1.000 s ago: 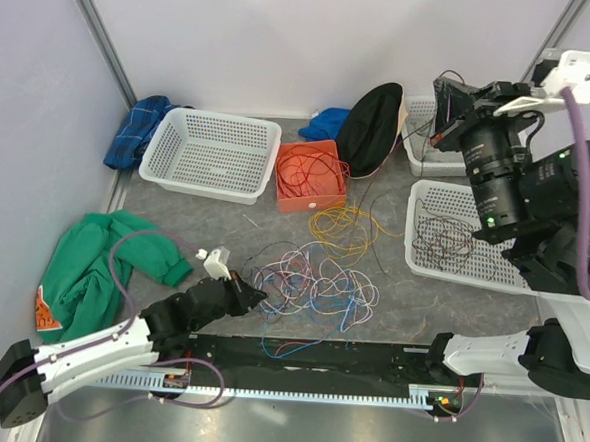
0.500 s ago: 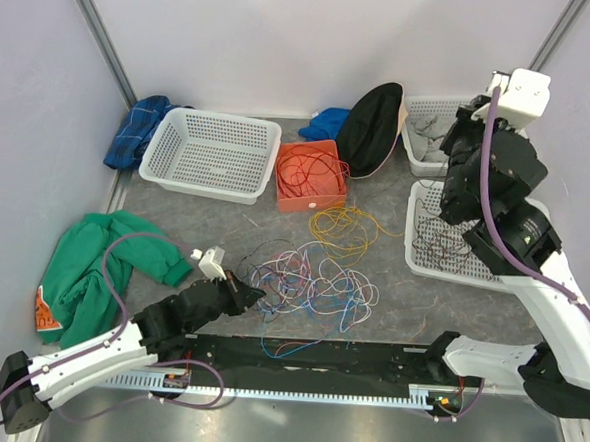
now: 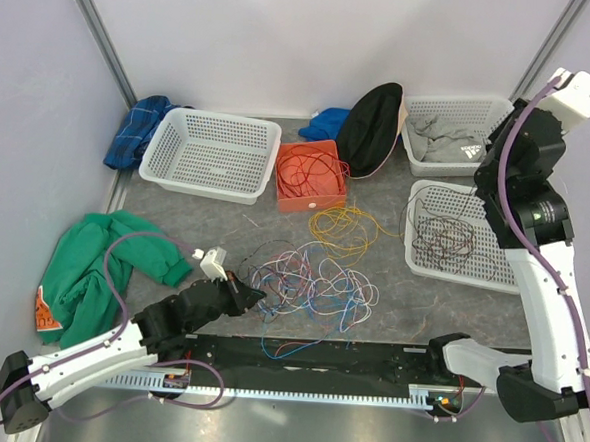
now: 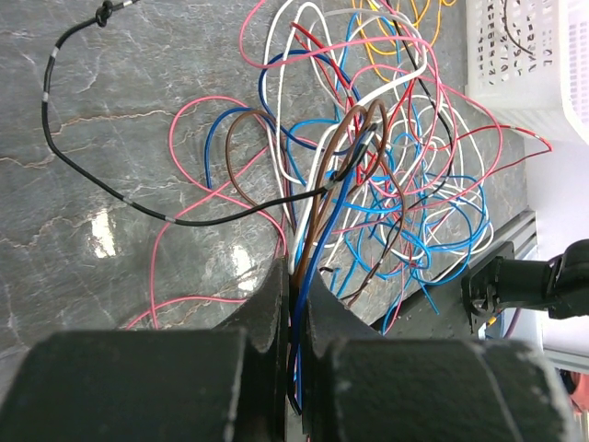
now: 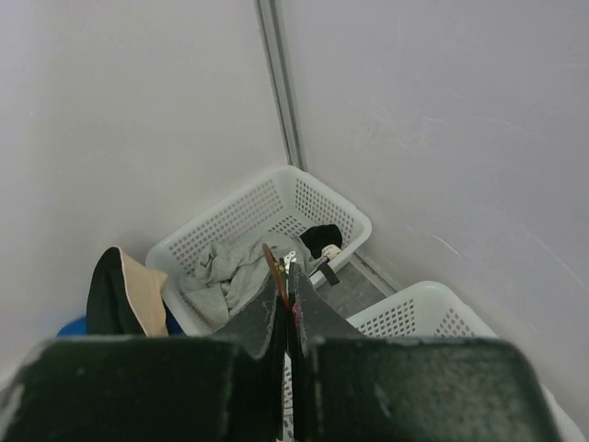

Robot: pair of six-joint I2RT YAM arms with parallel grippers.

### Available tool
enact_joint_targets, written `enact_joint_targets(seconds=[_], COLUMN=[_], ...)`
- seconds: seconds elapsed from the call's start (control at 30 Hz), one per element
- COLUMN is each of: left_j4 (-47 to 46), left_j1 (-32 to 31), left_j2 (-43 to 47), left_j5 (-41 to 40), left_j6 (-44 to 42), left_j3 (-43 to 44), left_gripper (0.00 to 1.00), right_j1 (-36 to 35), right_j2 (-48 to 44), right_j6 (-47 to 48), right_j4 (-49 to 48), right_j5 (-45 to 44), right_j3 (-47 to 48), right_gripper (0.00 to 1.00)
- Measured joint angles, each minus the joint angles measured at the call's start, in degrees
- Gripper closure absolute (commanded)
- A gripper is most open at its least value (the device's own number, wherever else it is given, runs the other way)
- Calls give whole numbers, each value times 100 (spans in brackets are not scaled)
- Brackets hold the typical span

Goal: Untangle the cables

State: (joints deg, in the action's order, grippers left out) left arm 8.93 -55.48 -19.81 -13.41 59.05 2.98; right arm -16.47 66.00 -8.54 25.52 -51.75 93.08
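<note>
Left gripper [image 4: 294, 276] is clamped on brown, blue and white strands at the near-left edge of the cables [image 3: 316, 282]. They form a flat tangle on the table [image 3: 165, 218], its long axis running side to side. The pinched strands lead straight out from the tips into it. Right gripper [image 5: 287, 276], high by the far-right corner, is pressed together on thin cable ends that poke past its tips.

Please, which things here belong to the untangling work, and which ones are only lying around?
For the job: tangled cables, left claw pinching them, yellow cables, orange cables, dark cables.
Lying about: green garment, blue cloth, black cap, empty white basket, grey garment.
</note>
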Motion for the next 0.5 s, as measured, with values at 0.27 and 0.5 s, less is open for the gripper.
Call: enact_joint_targets(seconds=[0.27, 0.5], left_j4=[-101, -302], left_j1=[0, 0], left_j2=[72, -85], left_j5=[24, 92], left_j6=[0, 2], left_j3=[0, 0], left_gripper=[98, 98], right_j1=[804, 1567], right_j2=[-63, -439], right_j6=[-656, -1484], right_j4=[-111, -140], right_j5=[7, 28], right_j3=[-280, -1349], right_gripper=[100, 100])
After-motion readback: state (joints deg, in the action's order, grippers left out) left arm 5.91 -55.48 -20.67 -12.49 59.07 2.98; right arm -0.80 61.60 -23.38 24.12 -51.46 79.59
